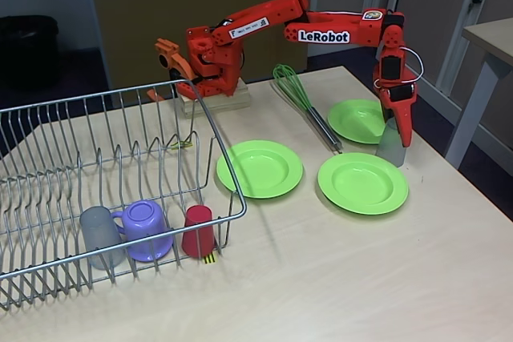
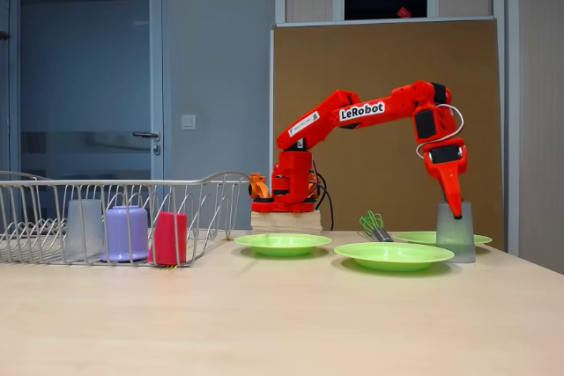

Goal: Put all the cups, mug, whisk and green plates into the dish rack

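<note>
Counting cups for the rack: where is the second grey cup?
In both fixed views the grey cup stands on the table's right side, between two green plates, under the claw.

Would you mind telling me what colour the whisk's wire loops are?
Bright green, on a silver handle. The whisk shows best in the fixed view from above the table.

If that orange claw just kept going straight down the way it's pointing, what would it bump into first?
The gripper points straight down at the upside-down grey cup on the table. Its tips seem to be at the cup already, so it would meet the cup first, though exact contact is hard to judge.
</note>
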You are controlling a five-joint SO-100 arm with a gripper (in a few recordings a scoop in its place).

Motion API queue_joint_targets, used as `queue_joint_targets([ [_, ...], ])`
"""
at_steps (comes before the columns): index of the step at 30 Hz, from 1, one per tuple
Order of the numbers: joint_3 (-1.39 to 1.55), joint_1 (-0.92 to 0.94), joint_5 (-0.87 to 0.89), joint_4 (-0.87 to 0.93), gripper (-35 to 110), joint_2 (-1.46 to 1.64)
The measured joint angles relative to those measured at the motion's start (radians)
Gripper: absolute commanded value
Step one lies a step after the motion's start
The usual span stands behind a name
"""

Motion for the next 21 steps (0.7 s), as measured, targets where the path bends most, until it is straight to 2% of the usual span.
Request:
queue_joint_targets([
  [8,-0.043,0.003,0.002,0.017,23,-0.021],
  [21,-0.123,0.015,-0.071,0.091,22,-0.032],
])
